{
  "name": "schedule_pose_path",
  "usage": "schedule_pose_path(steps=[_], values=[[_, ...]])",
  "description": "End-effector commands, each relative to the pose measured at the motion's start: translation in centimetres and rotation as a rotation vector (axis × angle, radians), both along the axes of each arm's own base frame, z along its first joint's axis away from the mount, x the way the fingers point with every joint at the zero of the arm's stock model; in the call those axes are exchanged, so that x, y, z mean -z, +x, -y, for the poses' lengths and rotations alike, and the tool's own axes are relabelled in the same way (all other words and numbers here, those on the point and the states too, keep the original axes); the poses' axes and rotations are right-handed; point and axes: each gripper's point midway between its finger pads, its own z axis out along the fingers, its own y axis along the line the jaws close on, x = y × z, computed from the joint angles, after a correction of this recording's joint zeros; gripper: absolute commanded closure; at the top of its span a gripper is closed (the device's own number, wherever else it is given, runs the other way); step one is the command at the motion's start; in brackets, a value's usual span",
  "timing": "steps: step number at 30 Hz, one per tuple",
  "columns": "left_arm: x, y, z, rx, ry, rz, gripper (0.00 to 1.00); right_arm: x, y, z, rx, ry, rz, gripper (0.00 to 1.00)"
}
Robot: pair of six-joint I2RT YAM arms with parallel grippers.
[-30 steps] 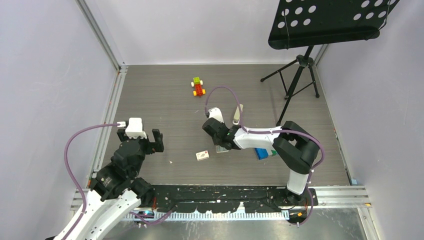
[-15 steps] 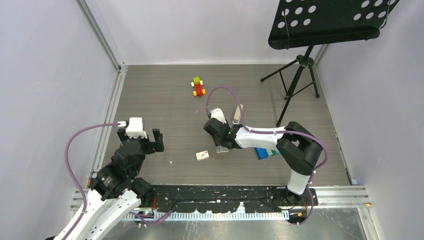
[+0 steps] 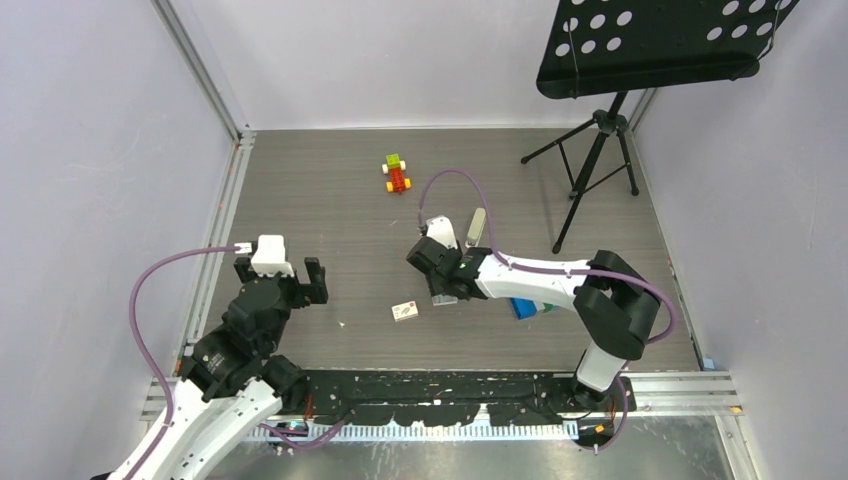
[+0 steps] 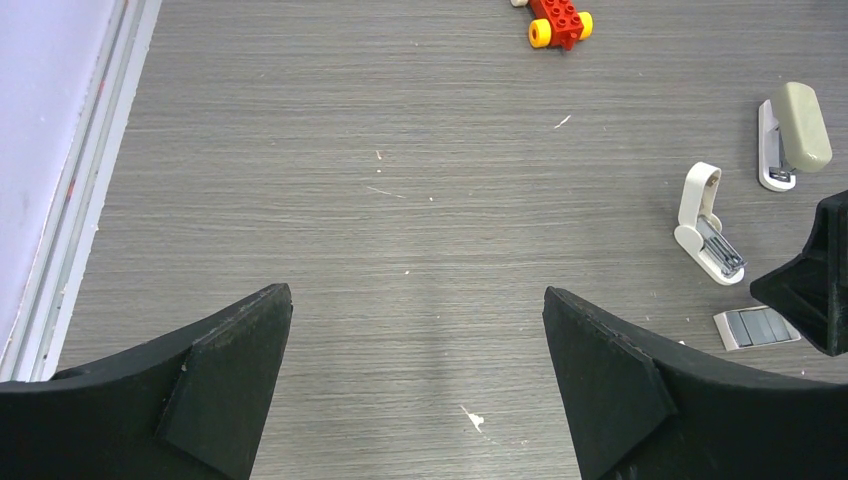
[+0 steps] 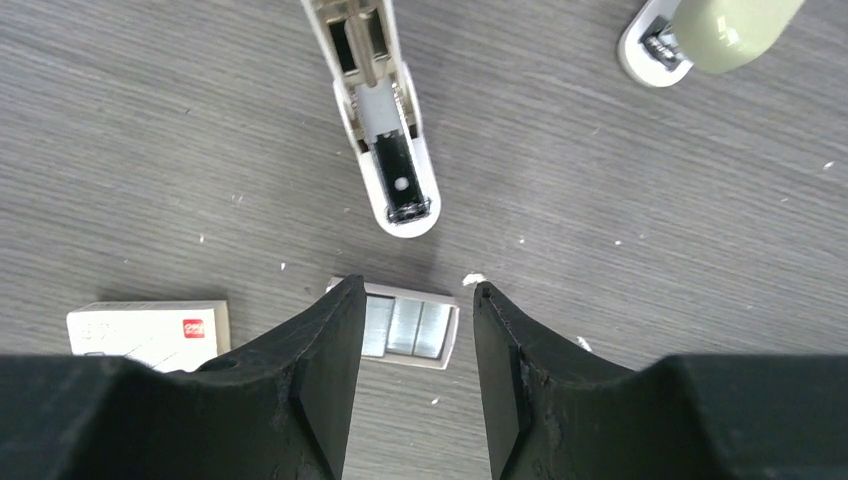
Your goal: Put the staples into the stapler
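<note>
The staples (image 5: 415, 328) are silvery strips lying in a small open white tray on the table; they also show in the left wrist view (image 4: 757, 327) and in the top view (image 3: 446, 298). Their white carton (image 5: 150, 330) with a red mark lies just left of them. My right gripper (image 5: 415, 292) hangs open directly above the tray, with nothing between its fingers. The stapler (image 5: 715, 25), grey-beige on top with a white base, lies beyond it to the right (image 3: 476, 226). My left gripper (image 4: 415, 295) stands wide open and empty over bare table at the left.
A short stubby white object (image 5: 385, 150) with its metal channel exposed lies just beyond the staples. A blue-green-white box (image 3: 530, 306) sits under my right forearm. A toy of coloured bricks (image 3: 397, 174) lies further back, and a music stand (image 3: 600, 130) is at the back right.
My right gripper's jaws have spread apart over the staples tray, and that arm has shifted slightly. The left arm has not moved.
</note>
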Motion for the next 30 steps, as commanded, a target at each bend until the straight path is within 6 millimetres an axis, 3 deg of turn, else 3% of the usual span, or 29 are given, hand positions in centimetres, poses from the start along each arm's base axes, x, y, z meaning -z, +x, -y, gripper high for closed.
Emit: schedule_pose_path(steps=[1,30], values=[[-0.7,0.3,0.1,0.001,-0.015,0.032,0.01,-0.7,-0.9,-1.9,0.012,0.112,-0.024,0.51],[-0.5,0.3,0.2,0.006,-0.011,0.026,0.01,3.9,-2.6,-2.6,0.039,0.171,-0.130,0.58]])
